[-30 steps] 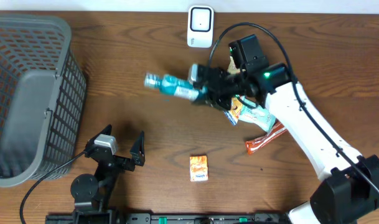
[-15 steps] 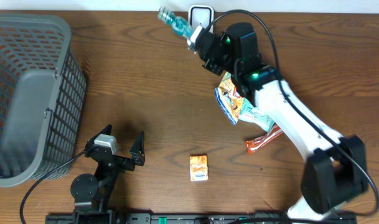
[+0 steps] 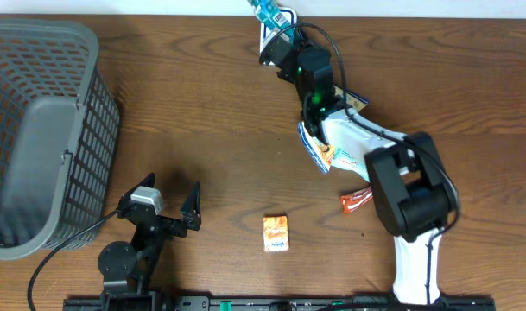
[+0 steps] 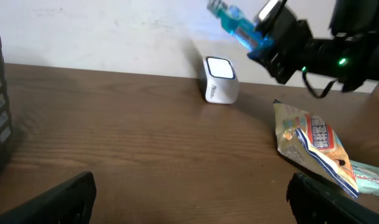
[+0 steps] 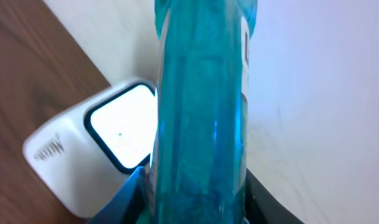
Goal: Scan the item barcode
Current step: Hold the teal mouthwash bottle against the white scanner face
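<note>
two arms sit very differently. the right arm [image 3: 366, 142] stretches far across the wood-grain table [image 3: 202, 104], and the right gripper [image 4: 269, 42] is clamped on the blue bottle [image 4: 234, 18], which is tilted in the air just above the white scanner [image 4: 220, 79] at the far edge. the left gripper [image 3: 170, 192] sits raised beside the basket, jaws spread wide and empty. overhead, the frame cuts off the bottle's top and the gripper covers most of the scanner; no barcode can be made out. the bottle is clear blue plastic, cylindrical, with a white label. the scanner is a rounded block with a dark-rimmed glossy window. a crinkled snack packet [image 4: 310, 140] lies nearby.
</note>
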Robot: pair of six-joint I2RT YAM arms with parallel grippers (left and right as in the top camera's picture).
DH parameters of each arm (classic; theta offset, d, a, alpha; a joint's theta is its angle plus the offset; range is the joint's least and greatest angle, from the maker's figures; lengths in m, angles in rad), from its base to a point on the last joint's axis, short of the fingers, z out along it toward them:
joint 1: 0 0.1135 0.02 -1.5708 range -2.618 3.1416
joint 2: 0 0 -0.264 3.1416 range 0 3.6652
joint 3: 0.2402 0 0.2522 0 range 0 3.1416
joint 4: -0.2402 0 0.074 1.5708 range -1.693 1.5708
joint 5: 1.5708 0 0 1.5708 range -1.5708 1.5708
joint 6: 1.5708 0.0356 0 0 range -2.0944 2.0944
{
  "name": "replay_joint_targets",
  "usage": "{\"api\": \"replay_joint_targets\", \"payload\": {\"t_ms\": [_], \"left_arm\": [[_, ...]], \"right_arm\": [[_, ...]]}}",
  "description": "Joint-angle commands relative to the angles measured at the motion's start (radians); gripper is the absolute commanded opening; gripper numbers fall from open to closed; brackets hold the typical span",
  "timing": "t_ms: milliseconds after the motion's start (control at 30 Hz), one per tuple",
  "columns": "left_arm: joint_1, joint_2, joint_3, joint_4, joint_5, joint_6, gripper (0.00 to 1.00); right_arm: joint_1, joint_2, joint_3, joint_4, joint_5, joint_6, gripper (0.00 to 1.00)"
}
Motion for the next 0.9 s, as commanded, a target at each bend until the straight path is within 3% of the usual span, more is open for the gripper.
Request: {"api": "replay_joint_targets", "payload": {"t_ms": [0,267,433,867], "left_arm": [[0.001,-0.002,-0.028,-0.016,0.016,-0.001,0.98],[0.001,-0.002,-0.028,-0.016,0.017,-0.001,0.98],[0.001,-0.002,-0.028,-0.016,0.017,-0.001,0.98],[0.001,-0.002,-0.028,-0.016,0.016,-0.001,0.98]], "right_arm": [[0.000,0.061,0.090,0.035,0.061,-0.112,0.01],[0.000,0.266,0.343,0.034,0.206,-0.319,0.01],[0.000,0.322,0.394,0.035,0.274,-0.472,0.01],[0.007,0.325,0.395,0.104,0.382,-0.552,0.01]]}}
